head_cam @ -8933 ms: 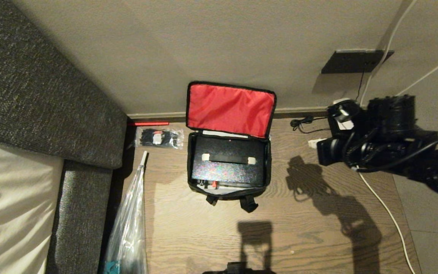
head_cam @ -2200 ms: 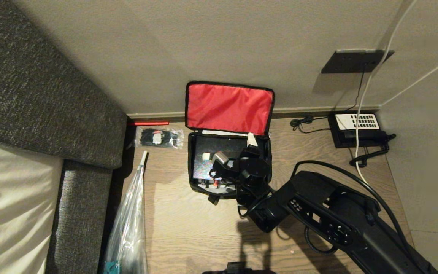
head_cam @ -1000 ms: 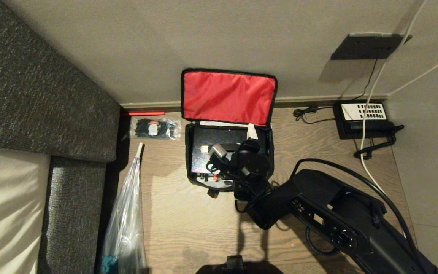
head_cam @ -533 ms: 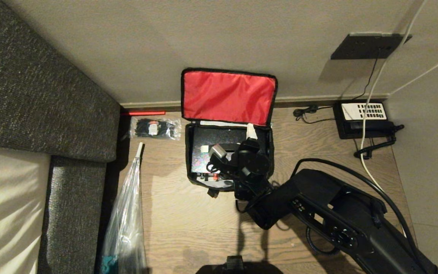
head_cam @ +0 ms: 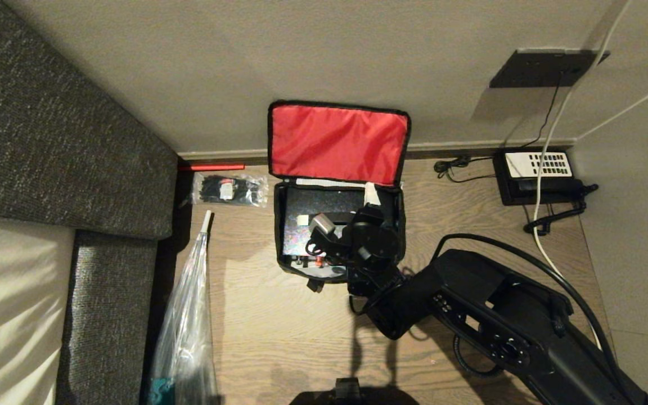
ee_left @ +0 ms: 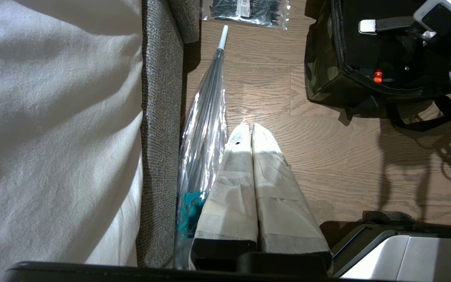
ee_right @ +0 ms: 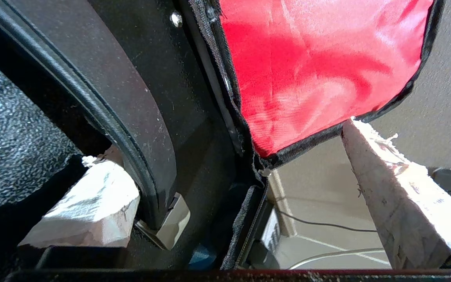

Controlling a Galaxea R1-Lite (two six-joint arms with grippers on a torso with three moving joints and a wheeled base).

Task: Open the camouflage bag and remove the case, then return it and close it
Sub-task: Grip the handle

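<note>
Head: bag [head_cam: 338, 185] on floor against far wall, flap up so case [head_cam: 313, 216] is exposed; right hand [head_cam: 370, 209] inside.
Left wrist: left hand [ee_left: 252, 135] closed, empty, parked.
Right wrist: fingers [ee_right: 88, 203] wide apart, straddling handle [ee_right: 131, 129], nothing gripped.

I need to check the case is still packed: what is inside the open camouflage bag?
The black case with its strap handle lies inside the camouflage bag. The right tool, open, reaches in over its right half, hiding that part. Anything under the case is covered.

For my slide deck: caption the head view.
Open right gripper reaches into the open camouflage bag, over the black case.
</note>
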